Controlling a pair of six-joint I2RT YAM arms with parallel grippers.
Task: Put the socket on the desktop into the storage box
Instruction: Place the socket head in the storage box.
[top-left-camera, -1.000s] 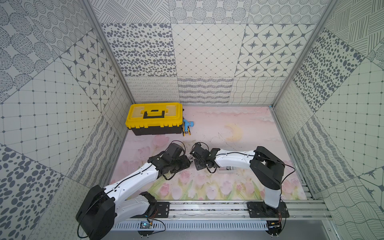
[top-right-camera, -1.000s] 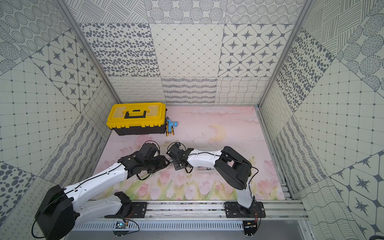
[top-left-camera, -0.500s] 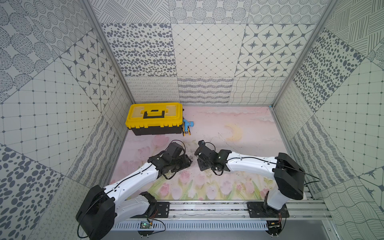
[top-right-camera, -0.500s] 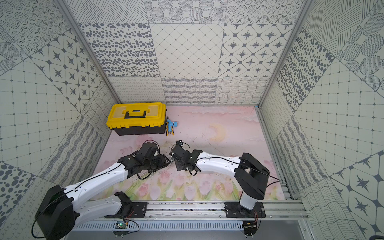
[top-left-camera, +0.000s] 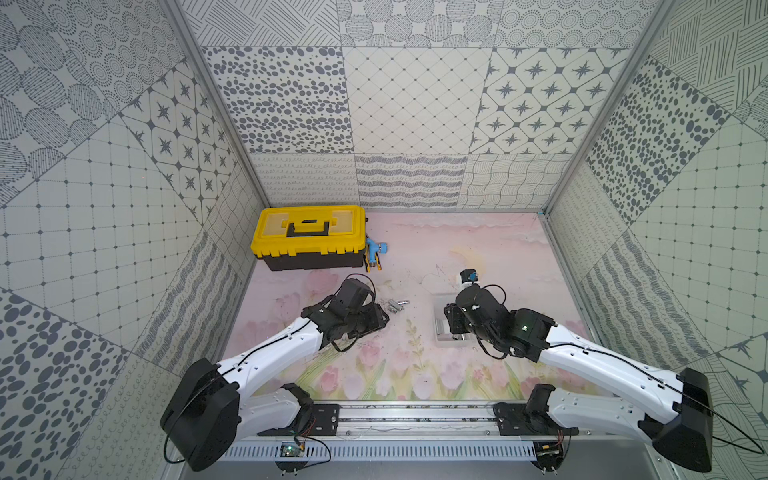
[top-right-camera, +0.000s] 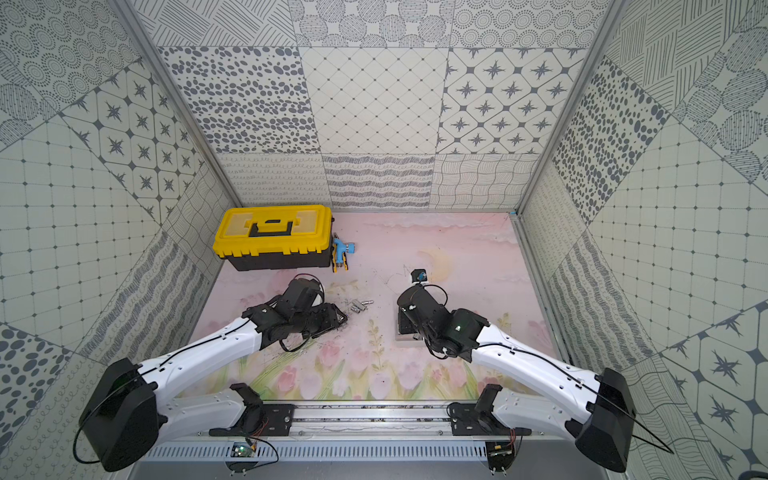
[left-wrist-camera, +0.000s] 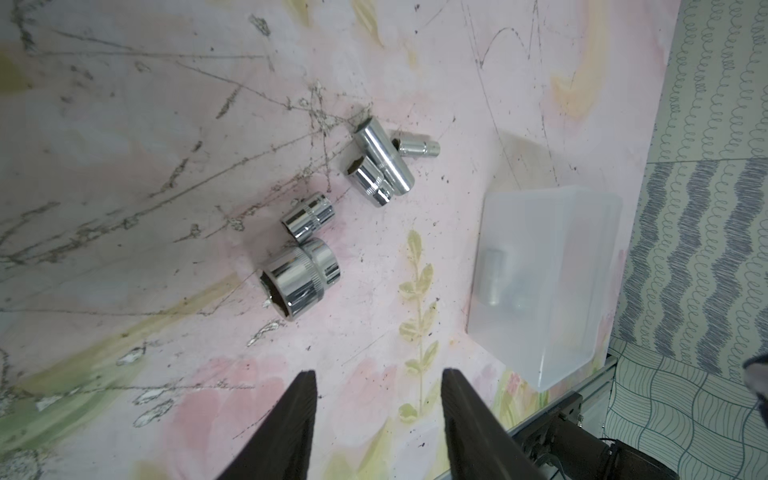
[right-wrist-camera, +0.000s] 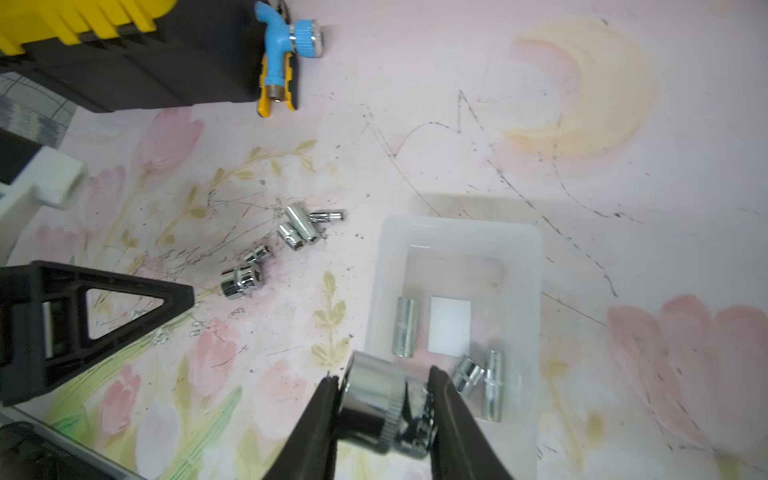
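A robot's right gripper clamps a large chrome socket crosswise between its two black fingers, the jaws drawn in narrow against the metal on both sides. Just ahead of those jaws, and partly beneath them, lies the storage box, a shallow clear tray. The held socket overlaps the tray's nearest corner, though it cannot be told whether it hangs inside the rim or over it. Three smaller sockets lie on the box's floor around a white label, one ahead of the jaw tips and two close together just beside one finger. In both top views the gripper's dark body covers much of the box. The left gripper stands with its jaws wide apart and nothing between them, above the scuffed pink desktop. Ahead of its tips five loose sockets lie on their sides. The biggest is nearest the jaws, with a smaller one right beside it. Three more lie farther ahead, bunched so that they touch. From these jaws the storage box sits off to one side, apart from the loose sockets. Well ahead of both grippers a yellow-lidded toolbox stands against the wall, a blue spray nozzle just beside it.
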